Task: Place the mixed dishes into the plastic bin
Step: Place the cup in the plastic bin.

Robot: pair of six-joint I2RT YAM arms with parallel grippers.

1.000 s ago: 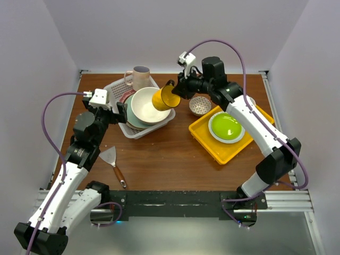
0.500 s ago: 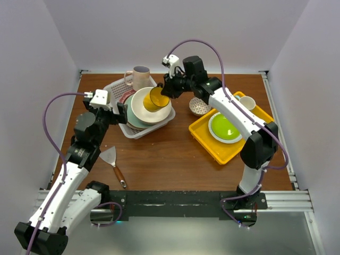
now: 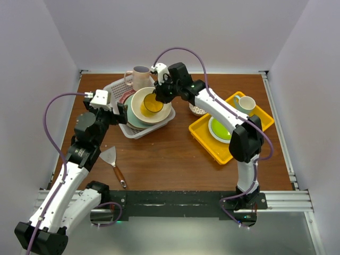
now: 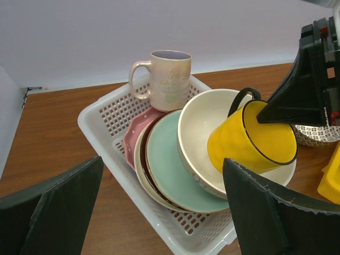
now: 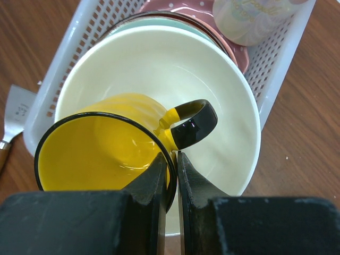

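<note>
The white plastic bin (image 3: 134,132) (image 4: 106,141) (image 5: 59,57) holds stacked plates, a large cream bowl (image 3: 139,112) (image 4: 197,125) (image 5: 159,64) and a pinkish mug (image 3: 140,77) (image 4: 169,79) (image 5: 255,18). My right gripper (image 3: 158,95) (image 5: 171,159) is shut on the rim of the yellow mug (image 3: 151,105) (image 4: 249,143) (image 5: 95,154), beside its black handle. The mug is tilted inside the cream bowl. My left gripper (image 3: 121,110) (image 4: 163,162) stands open at the bin's near left side, holding nothing. A small patterned bowl (image 3: 196,110) (image 4: 313,135) sits on the table right of the bin.
A yellow tray (image 3: 207,142) at the right holds a lime-green plate (image 3: 220,130) and a white cup (image 3: 244,103). A spatula (image 3: 112,160) (image 5: 16,114) lies on the table in front of the bin. The right arm reaches across the tray and the patterned bowl.
My right arm has swung left with the yellow mug, from the bin's right edge to inside the cream bowl. The left arm has not moved.
</note>
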